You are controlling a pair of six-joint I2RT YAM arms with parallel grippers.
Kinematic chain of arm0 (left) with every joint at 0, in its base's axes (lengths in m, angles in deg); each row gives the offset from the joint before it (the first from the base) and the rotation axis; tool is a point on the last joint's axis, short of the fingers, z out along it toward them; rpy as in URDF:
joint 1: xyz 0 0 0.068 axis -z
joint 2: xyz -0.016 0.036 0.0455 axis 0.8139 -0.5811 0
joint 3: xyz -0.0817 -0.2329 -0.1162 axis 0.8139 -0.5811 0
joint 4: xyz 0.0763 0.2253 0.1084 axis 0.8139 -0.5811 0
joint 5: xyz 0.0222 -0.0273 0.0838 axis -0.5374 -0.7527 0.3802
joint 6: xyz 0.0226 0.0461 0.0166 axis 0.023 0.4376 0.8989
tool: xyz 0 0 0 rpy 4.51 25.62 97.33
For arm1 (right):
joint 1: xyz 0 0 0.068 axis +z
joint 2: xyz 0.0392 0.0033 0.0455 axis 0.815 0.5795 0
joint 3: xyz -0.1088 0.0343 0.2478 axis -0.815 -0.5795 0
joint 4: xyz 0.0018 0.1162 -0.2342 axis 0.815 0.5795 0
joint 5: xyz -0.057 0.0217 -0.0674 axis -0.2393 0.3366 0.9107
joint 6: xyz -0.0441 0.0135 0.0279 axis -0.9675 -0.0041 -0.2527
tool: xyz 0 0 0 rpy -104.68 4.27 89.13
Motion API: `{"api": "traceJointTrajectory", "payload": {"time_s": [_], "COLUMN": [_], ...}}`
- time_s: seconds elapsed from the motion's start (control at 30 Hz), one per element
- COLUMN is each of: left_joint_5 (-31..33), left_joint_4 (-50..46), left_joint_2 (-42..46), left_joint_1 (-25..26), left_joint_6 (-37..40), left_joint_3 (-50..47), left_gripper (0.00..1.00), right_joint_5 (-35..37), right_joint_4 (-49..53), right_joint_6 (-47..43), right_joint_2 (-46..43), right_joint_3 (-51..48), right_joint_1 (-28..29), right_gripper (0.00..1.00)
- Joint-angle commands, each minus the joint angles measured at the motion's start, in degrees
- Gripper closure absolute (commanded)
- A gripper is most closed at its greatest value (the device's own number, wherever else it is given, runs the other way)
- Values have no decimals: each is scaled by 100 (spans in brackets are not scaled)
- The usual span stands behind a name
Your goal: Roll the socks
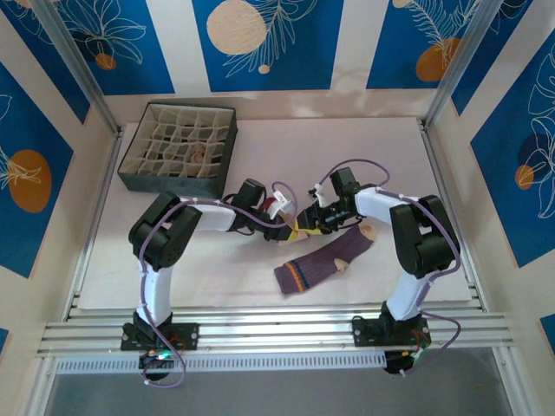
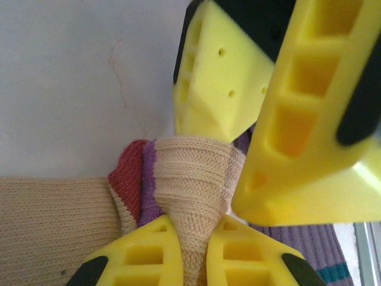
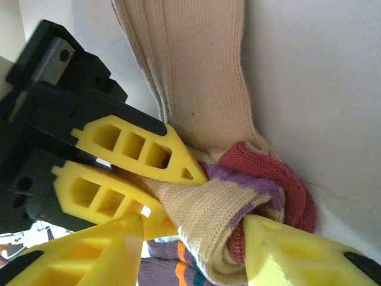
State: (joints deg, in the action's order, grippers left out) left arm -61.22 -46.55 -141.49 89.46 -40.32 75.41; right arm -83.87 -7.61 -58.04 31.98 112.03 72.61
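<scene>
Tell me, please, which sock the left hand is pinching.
The cream sock with the red toe, its ribbed fold clamped in the left hand; the purple ribbed sock lies flat.

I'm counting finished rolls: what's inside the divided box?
The divided box holds one small pinkish-tan bundle in a cell right of centre. Dividers hide the near cells' floors.

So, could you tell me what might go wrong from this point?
The left gripper pinches just a narrow fold of the sock bundle, so it may slip and unroll. The right gripper crowds the left one, so their fingers could collide. The purple sock trails loose and may drag.
</scene>
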Motion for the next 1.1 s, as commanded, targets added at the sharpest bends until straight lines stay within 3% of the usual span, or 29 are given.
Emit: {"api": "traceJointTrajectory", "payload": {"time_s": [0.0,0.17,0.33,0.57,0.83,1.07], "left_joint_5": [215,141,119,85,249,670], "left_joint_4": [-510,-460,-457,-438,-563,-628], "left_joint_2": [-332,-341,-326,-254,216,913], "left_joint_1": [-86,-92,-90,-89,-91,-142], "left_joint_6": [-246,-306,-293,-224,-66,-109], "left_joint_3": [-109,-82,-71,-101,-124,-242], "left_gripper": [100,100,100,96,74,66], "right_joint_5": [-265,-307,-330,-342,-15,256], "right_joint_4": [-68,-82,-60,22,247,320], "right_joint_6": [-17,-65,-96,-177,-223,-200], "right_joint_2": [217,402,479,497,472,502], "right_joint_3": [-147,-121,-80,-59,-75,-77], "right_joint_1": [59,163,202,228,316,450], "right_gripper": [54,62,82,98,100,100]}}
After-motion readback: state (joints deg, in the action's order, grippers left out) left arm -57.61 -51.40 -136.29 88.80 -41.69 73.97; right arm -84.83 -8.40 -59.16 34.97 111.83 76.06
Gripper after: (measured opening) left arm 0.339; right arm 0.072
